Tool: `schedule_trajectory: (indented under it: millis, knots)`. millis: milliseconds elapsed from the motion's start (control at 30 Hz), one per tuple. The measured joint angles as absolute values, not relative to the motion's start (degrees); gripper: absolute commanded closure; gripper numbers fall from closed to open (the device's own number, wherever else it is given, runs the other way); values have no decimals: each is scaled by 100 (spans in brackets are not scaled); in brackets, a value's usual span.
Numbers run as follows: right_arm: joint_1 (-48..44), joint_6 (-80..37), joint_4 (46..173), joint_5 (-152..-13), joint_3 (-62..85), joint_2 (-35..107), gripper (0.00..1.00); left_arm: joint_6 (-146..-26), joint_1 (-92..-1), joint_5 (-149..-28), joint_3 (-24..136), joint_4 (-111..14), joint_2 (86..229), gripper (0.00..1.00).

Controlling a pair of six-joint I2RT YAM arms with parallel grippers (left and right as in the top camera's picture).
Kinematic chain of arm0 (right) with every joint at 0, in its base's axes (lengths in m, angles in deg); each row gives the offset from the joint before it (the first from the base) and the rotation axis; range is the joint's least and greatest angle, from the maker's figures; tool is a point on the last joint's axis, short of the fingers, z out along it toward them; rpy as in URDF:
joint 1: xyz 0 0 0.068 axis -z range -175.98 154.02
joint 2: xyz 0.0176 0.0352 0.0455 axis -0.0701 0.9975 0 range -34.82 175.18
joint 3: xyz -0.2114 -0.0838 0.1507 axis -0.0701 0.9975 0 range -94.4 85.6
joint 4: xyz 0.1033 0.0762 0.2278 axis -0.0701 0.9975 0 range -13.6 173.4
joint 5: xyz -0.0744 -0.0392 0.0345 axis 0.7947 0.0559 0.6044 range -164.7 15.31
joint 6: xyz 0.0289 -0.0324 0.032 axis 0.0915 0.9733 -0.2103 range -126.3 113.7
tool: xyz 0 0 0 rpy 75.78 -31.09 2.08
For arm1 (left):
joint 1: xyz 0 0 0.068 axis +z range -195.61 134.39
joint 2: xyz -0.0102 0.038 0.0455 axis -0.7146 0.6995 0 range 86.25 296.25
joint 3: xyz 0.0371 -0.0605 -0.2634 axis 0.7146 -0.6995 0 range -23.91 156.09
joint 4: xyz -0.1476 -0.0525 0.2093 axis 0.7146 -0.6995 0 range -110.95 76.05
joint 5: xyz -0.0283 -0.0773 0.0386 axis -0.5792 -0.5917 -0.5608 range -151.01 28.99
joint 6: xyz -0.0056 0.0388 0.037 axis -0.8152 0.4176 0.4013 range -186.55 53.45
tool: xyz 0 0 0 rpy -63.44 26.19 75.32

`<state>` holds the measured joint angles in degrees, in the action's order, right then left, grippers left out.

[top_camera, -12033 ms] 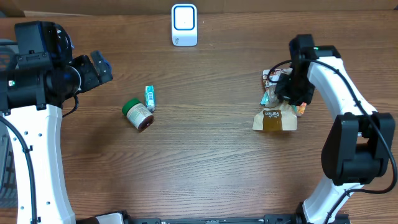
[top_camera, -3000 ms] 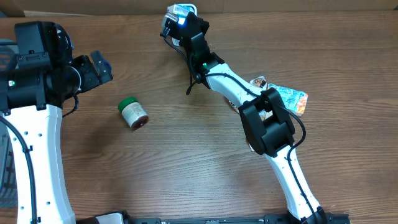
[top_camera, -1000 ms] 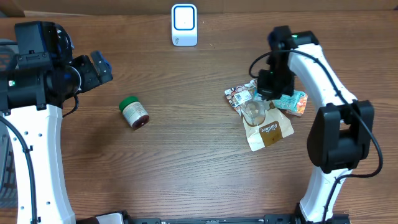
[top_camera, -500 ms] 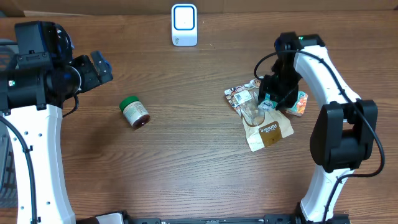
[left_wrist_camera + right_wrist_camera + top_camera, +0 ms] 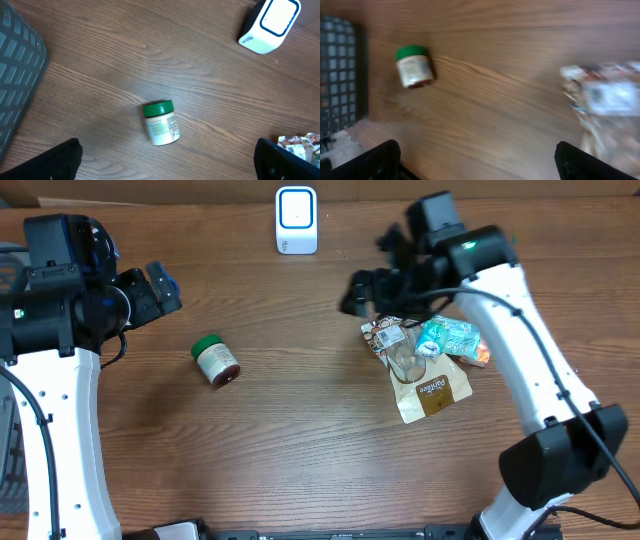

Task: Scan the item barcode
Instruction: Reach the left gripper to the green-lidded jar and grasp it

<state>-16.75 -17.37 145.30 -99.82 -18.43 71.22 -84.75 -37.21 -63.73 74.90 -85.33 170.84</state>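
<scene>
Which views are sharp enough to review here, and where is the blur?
Right wrist: smeared throughout, the snack packets worst and the green-lidded jar soft. Left wrist: crisp, the jar's label lines visible. Overhead: sharp across the table, evenly lit.

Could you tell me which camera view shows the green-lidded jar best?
Left wrist: the jar lies on its side, sharp and near the middle. Overhead shows it smaller; right wrist shows it blurred.

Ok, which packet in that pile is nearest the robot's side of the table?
The brown pouch, at the pile's near edge; the teal packet and the white-printed packet both lie farther back.
</scene>
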Motion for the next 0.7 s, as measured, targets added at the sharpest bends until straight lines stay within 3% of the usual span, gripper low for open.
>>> schedule_trajectory:
  millis: [233,567,600,700]
  knots:
    - [-2119,-1936,13643,-10043,-1224,7157,0,-8484,-3721,-6375,7490,-8507,17084,0]
    - [-2130,-1980,13453,-10039,-1060,7168,0,-8761,-3721,-6557,7490,-8428,17084,0]
    - [-2130,-1977,13453,-10041,-1060,7168,0,-8761,-3721,-6576,7490,-8461,17084,3]
    - [-2130,-1980,13449,-10039,-1060,7168,0,-8807,-3721,-6629,7487,-8520,17084,29]
